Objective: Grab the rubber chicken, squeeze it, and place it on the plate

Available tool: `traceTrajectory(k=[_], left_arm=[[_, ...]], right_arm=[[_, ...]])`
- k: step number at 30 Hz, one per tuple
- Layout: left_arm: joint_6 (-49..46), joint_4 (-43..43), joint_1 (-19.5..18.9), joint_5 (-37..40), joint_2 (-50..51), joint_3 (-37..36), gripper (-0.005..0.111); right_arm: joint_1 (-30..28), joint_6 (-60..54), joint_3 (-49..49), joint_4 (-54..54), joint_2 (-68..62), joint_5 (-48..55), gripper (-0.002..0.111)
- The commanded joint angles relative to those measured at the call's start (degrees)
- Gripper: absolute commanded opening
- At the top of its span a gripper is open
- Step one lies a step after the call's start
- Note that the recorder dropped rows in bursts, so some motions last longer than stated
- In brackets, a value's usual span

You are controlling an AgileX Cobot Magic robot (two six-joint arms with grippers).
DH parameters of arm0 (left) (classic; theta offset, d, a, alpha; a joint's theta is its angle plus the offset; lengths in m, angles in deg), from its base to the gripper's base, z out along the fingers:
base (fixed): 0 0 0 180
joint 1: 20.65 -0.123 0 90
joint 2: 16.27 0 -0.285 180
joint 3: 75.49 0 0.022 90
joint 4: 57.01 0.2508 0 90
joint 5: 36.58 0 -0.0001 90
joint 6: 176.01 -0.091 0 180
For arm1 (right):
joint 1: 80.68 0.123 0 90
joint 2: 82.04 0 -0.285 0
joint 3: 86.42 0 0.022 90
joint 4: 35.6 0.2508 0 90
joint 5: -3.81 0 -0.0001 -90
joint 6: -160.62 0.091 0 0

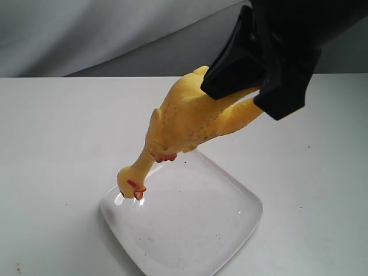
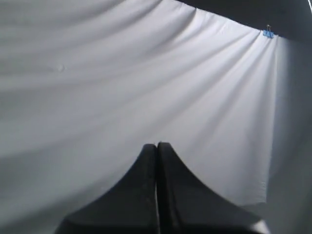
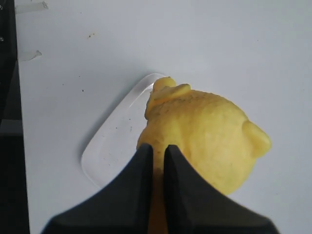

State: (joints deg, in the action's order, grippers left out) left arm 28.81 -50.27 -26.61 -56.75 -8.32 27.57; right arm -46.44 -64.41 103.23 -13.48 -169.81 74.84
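Observation:
The yellow rubber chicken (image 1: pixel 184 121) hangs head-down in the air, its red-combed head just above the near-left corner of the glossy white square plate (image 1: pixel 218 230). My right gripper (image 1: pixel 253 86) is shut on its legs at the upper right. In the right wrist view the black fingers (image 3: pixel 144 165) pinch the chicken (image 3: pixel 209 141) with the plate (image 3: pixel 109 146) below. The feet are hidden by the gripper. My left gripper (image 2: pixel 157 146) is shut on nothing and faces a white cloth; it does not appear in the exterior view.
The plate lies on a white table (image 1: pixel 57 144). A grey-white cloth backdrop (image 2: pixel 122 73) hangs behind, held by a blue clip (image 2: pixel 268 32). Pieces of tape (image 3: pixel 31 7) stick to the table near a dark edge (image 3: pixel 7 73).

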Motion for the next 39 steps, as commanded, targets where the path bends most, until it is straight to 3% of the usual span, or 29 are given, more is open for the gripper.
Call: traceTrajectory(k=[1,6,7,9,10,11,12,13,16,19,21,29,35,39], left_arm=[[12.4,5.0,-0.1,4.0,-0.2,-0.3,0.000],[14.8,11.7,-0.1,4.0,-0.2,-0.3,0.000],[17.0,15.6,-0.1,3.4,-0.2,-0.3,0.001],[31.1,31.3,-0.1,-4.5,-0.2,-0.3,0.013],[36.6,46.8,-0.1,-12.8,-0.2,-0.3,0.033],[41.7,55.3,-0.1,-15.7,0.5,0.1,0.045],[52.3,64.1,-0.1,-18.4,3.3,2.3,0.067],[56.1,66.0,-0.1,-19.6,7.7,4.4,0.079],[53.5,68.5,-0.1,-28.4,19.8,10.5,0.078],[54.3,77.6,0.6,-39.2,39.0,21.0,0.078],[54.6,80.8,2.4,-40.4,48.8,27.1,0.078],[52.6,89.7,15.1,-32.7,66.8,39.9,0.078],[48.5,89.6,24.4,-18.6,71.8,42.5,0.078],[45.7,88.5,28.2,-13.7,74.2,42.5,0.078]], right_arm=[[0.1,-0.7,-0.2,1.3,0.9,-1.1,0.000],[0.1,-0.7,-0.2,1.5,0.9,-1.1,0.000],[0.1,-0.8,-0.2,1.6,0.9,-1.1,0.000],[0.1,-0.8,-0.2,2.0,0.9,-1.1,0.000],[0.1,-1.1,-0.2,2.4,0.9,-1.1,0.000],[0.1,-1.3,-0.2,2.5,0.9,-1.1,0.000],[0.1,-1.4,-0.2,2.6,0.9,-1.1,0.000],[0.1,-1.4,-0.2,2.6,0.9,-1.1,0.000],[0.1,-1.4,-0.2,3.6,0.9,-1.1,0.000],[0.1,-1.4,-0.2,3.9,0.9,-1.1,0.000],[0.1,-1.4,-0.2,3.9,0.9,-1.1,0.000],[0.1,-1.4,-0.2,4.2,0.9,-1.1,0.000],[0.1,-1.4,-0.2,5.4,0.9,-1.1,0.000],[0.1,-2.5,-0.2,6.9,0.9,-1.1,0.000]])
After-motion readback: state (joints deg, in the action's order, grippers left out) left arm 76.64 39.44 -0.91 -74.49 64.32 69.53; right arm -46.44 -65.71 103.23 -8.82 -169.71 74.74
